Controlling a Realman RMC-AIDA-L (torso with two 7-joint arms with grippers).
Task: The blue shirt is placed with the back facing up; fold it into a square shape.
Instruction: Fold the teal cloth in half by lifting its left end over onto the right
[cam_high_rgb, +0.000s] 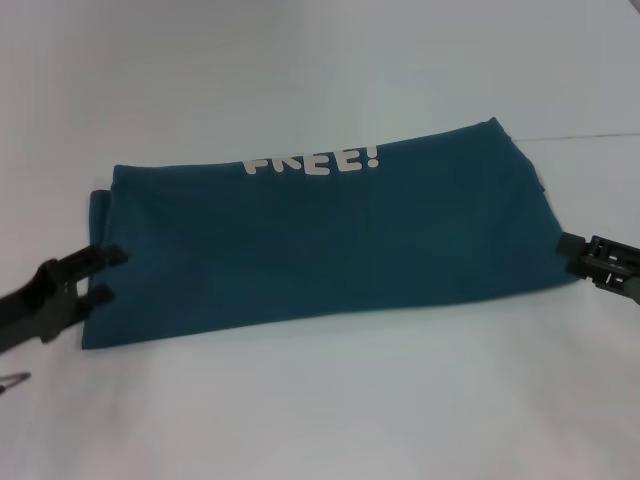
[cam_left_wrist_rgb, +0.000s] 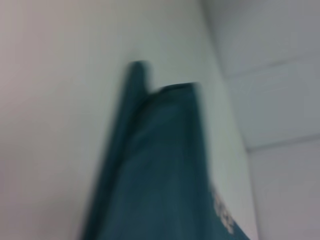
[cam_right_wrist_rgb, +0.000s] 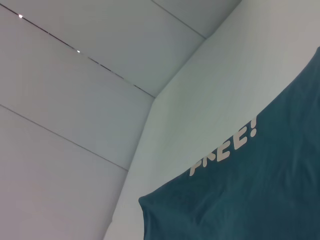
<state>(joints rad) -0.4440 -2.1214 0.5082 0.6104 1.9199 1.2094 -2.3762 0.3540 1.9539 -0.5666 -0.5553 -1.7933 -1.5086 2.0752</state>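
Left gripper (cam_high_rgb: 103, 272) fingers are spread, straddling the blue shirt (cam_high_rgb: 330, 250) edge. Right gripper (cam_high_rgb: 578, 256) is at the opposite edge; finger state can't be told. White print (cam_high_rgb: 312, 160) is read "FREE!".

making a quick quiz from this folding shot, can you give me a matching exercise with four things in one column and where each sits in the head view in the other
Things:
1. left gripper
2. right gripper
3. white lettering
4. blue shirt

Places:
A. along the shirt's far edge
B. at the shirt's right end
C. lying folded into a long band across the white table
D. at the shirt's left end, jaws apart

Pairs: 1-D, 2-B, 3-A, 4-C
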